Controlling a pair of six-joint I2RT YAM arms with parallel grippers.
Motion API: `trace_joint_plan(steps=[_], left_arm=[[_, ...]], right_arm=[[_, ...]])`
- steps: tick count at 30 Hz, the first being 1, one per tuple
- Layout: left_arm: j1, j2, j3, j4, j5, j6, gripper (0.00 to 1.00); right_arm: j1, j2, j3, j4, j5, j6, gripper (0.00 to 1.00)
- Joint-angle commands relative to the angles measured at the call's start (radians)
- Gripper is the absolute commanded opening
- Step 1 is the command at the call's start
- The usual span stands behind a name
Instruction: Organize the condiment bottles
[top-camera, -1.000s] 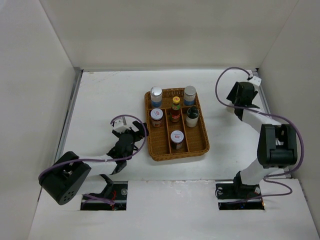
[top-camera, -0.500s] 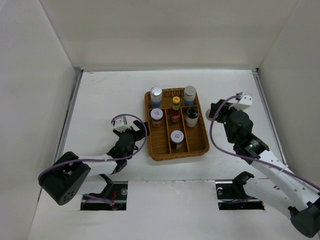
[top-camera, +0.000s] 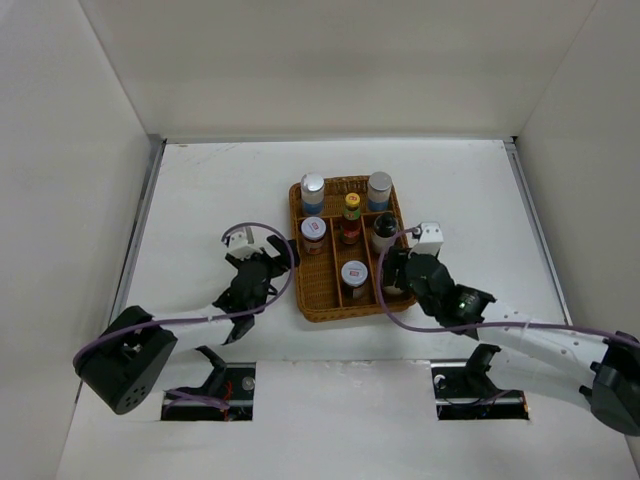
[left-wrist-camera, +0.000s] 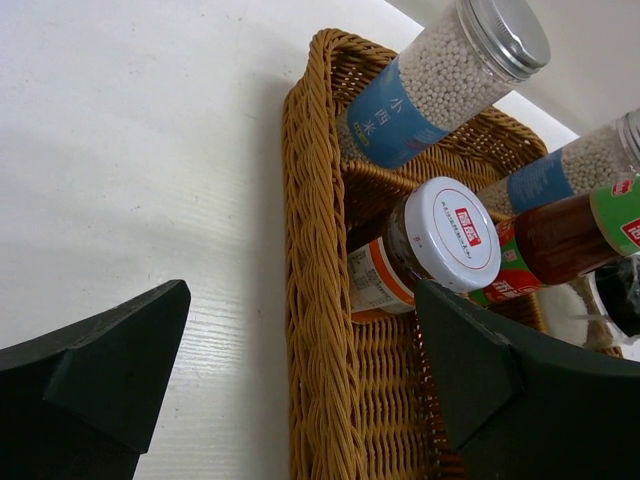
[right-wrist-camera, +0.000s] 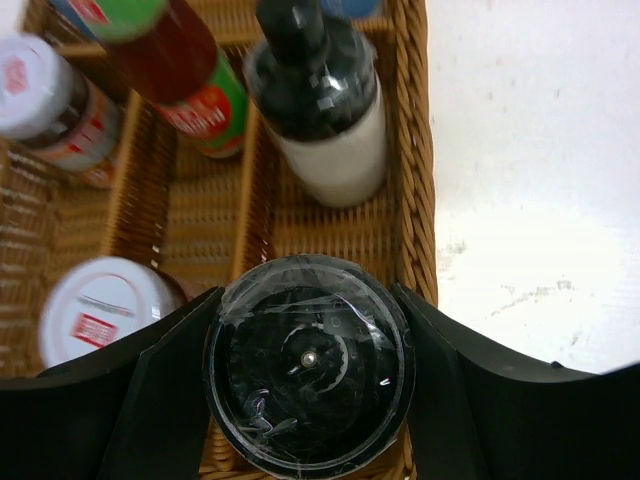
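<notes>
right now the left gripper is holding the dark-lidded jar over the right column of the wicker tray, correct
No, the right gripper holds the dark-lidded jar over the right column of the wicker tray; the right wrist view shows it.

The left arm (top-camera: 195, 325) and right arm (top-camera: 545, 345) show white links, black joint housings and looping purple cables (top-camera: 258, 226); the left gripper (left-wrist-camera: 300, 300) has matte black wedge fingers (left-wrist-camera: 100, 370).

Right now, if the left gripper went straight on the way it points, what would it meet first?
Probably the wicker tray's left wall, which sits between the fingers of the open left gripper in its wrist view. The white-lidded jar stands just behind it. Depth is unclear.
</notes>
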Motion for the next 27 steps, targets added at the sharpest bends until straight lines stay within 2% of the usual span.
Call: trace_joint_plan(steps=[1,4,9,11,15,19,22,27], left_arm=[[0.011,-0.011,0.05,-0.033,0.025,-0.002,1.0],[0.011,-0.019,0.067,-0.085,0.03,0.0,1.0],[0.014,-0.034,0.087,-0.176,0.031,0.001,1.0],[0.014,-0.057,0.087,-0.197,0.056,0.001,1.0],[0.012,-0.15,0.073,-0.254,0.07,0.0,1.0],[0.021,-0.273,0.084,-0.389,0.044,0.0,1.0],[0.047,-0.305,0.124,-0.522,0.019,0.0,1.0],[0.073,-0.325,0.147,-0.581,0.011,-0.007,1.0]], right_arm=[[0.002,0.013,-0.037,0.158,0.017,0.048,0.55],[0.002,0.022,-0.077,0.192,0.003,0.047,0.6],[0.002,0.012,-0.076,0.207,0.006,0.042,0.92],[0.004,-0.026,-0.065,0.195,0.022,0.038,1.0],[-0.017,-0.14,-0.033,0.194,0.054,0.039,1.0],[-0.169,-0.191,0.001,0.25,0.028,0.059,1.0],[-0.322,-0.163,0.01,0.313,-0.022,0.102,1.0],[-0.511,-0.067,-0.029,0.382,-0.083,0.211,1.0]])
